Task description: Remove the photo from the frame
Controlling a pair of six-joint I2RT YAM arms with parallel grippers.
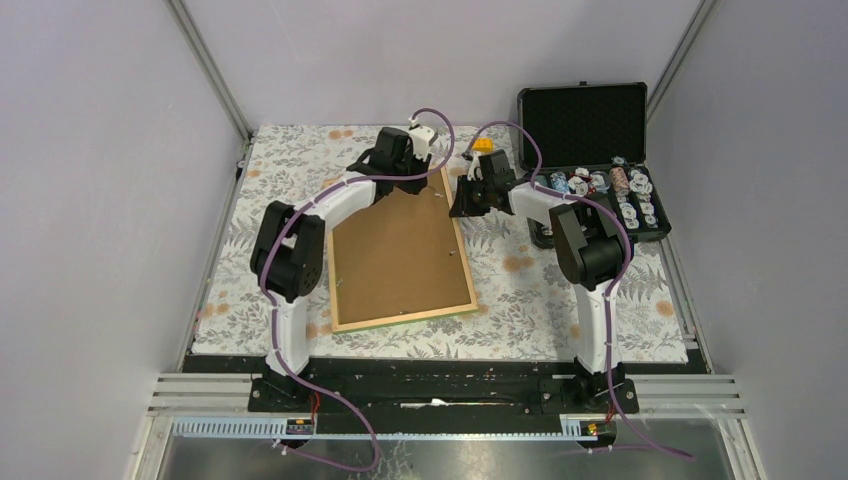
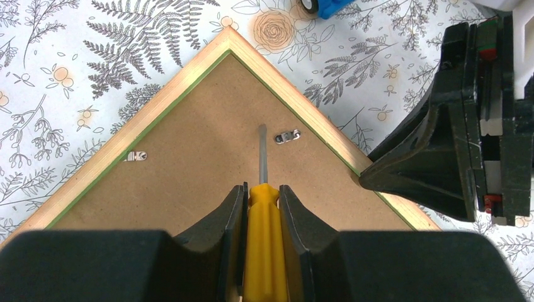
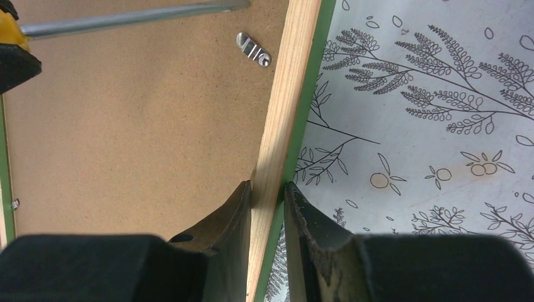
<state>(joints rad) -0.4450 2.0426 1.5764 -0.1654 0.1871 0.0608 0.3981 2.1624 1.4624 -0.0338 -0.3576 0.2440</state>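
Observation:
The frame (image 1: 400,250) lies face down on the floral cloth, brown board back up, light wood rim around it. The photo is hidden under the board. My left gripper (image 2: 261,192) is shut on a yellow-handled screwdriver (image 2: 263,245); its steel shaft (image 2: 262,154) points across the board, the tip beside a small metal tab (image 2: 287,136). Another tab (image 2: 136,156) sits at the left rim. My right gripper (image 3: 267,189) is shut on the frame's right rim (image 3: 286,107), one finger on the board side, one outside the green edge. From above, both grippers (image 1: 405,165) (image 1: 465,203) are at the frame's far end.
An open black case (image 1: 590,160) holding several round items stands at the back right, close behind the right arm. A small yellow object (image 1: 482,145) lies behind the frame. Part of a blue item (image 2: 324,6) shows on the cloth (image 1: 560,290) past the frame's corner.

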